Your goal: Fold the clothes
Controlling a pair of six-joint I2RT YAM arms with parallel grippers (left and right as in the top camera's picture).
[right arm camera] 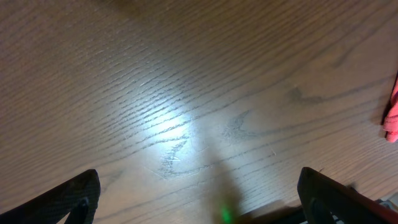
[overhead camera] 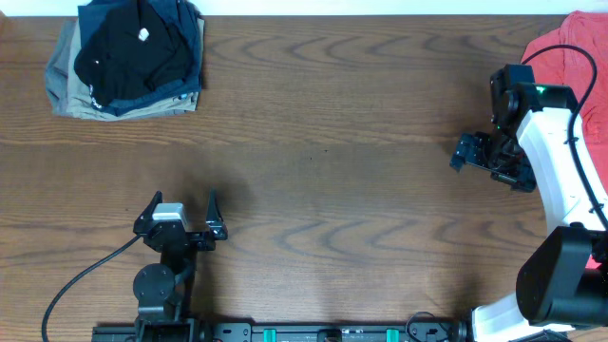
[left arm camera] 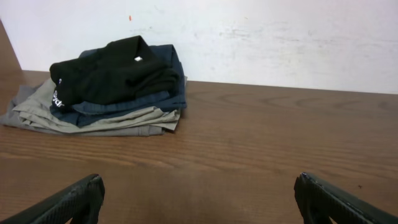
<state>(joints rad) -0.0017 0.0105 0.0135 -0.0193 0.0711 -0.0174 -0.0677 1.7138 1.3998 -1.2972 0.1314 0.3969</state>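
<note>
The clothes, a black shirt with small white marks, lie folded on top of a stack at the table's far left corner. In the left wrist view the black shirt shows ahead and to the left, well beyond the fingers. My left gripper sits near the front edge, open, with only bare wood between its fingertips. My right gripper hovers at the right side, open and empty, facing down at the tabletop.
Under the black shirt lie a navy garment and a khaki one. A coral-red shirt lies at the far right corner, just beyond my right arm. A white wall backs the table.
</note>
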